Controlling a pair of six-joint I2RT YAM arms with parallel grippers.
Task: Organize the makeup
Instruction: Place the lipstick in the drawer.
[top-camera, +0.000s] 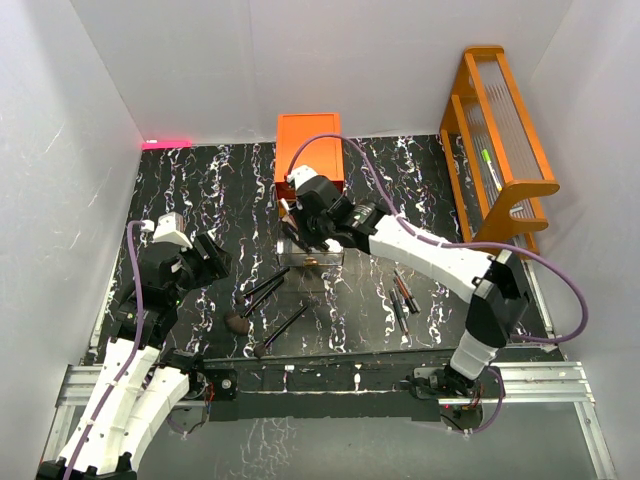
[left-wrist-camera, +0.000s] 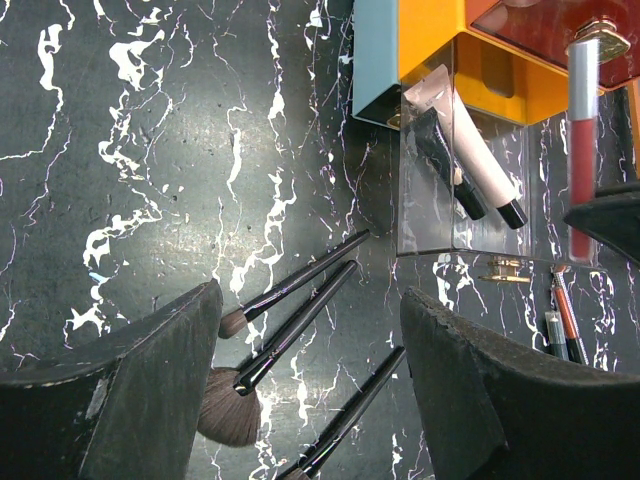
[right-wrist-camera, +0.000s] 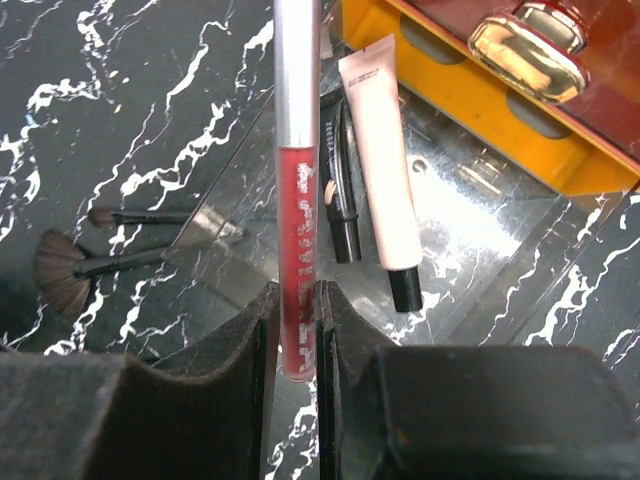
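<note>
The right gripper (right-wrist-camera: 298, 310) is clamped on a red lip gloss tube (right-wrist-camera: 298, 190) with a silver cap, pinching its red end so the rest sticks out past the fingertips. It hangs over the clear drawer (right-wrist-camera: 480, 225), which stands pulled out on the near side of the orange chest (top-camera: 309, 140). A pale pink tube (right-wrist-camera: 385, 170) and a dark tube (right-wrist-camera: 343, 220) lie side by side in the drawer, apart from the gloss. The left gripper (left-wrist-camera: 310, 310) hovers to the left with its jaws spread wide and empty. Black brushes (top-camera: 265, 290) lie on the marble table (top-camera: 200, 190) between it and the drawer.
</note>
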